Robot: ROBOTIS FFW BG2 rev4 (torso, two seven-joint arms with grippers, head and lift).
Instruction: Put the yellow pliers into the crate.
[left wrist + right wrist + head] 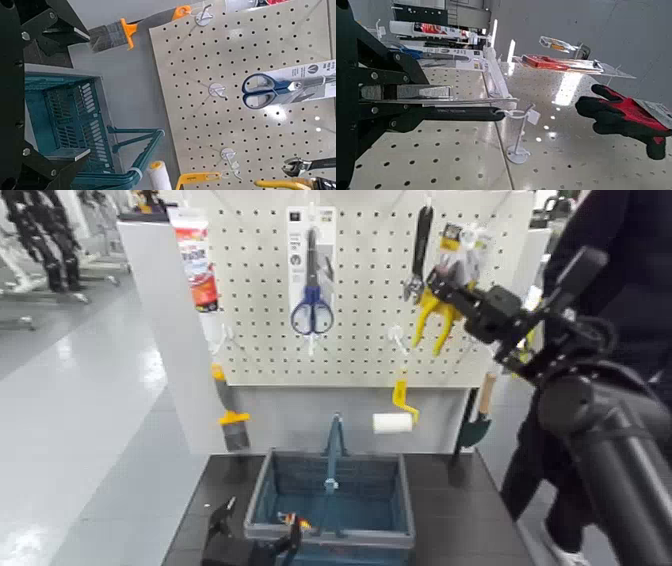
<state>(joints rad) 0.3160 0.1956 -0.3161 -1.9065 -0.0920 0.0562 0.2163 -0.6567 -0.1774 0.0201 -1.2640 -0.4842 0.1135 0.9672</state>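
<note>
The yellow pliers (432, 316) are off their hook, in front of the white pegboard at the upper right, their card's yellow top above them. My right gripper (444, 291) reaches in from the right and holds them. In the right wrist view its black fingers (431, 119) are shut on the thin edge of the pliers' grey-white card (455, 98). The blue crate (270, 490) stands on the dark table below the board, hoop handle upright; it also shows in the left wrist view (71, 119). My left gripper (258, 532) waits low at the crate's near left corner, fingers apart, holding nothing.
Blue-handled scissors (312, 310), a yellow-handled paint roller (395, 420), a brush (232, 426), a green trowel (475, 428) and a black tool (421, 250) hang on or by the board. Red-black gloves (621, 119) hang close to my right gripper. A person in dark clothes (625, 250) stands at the right.
</note>
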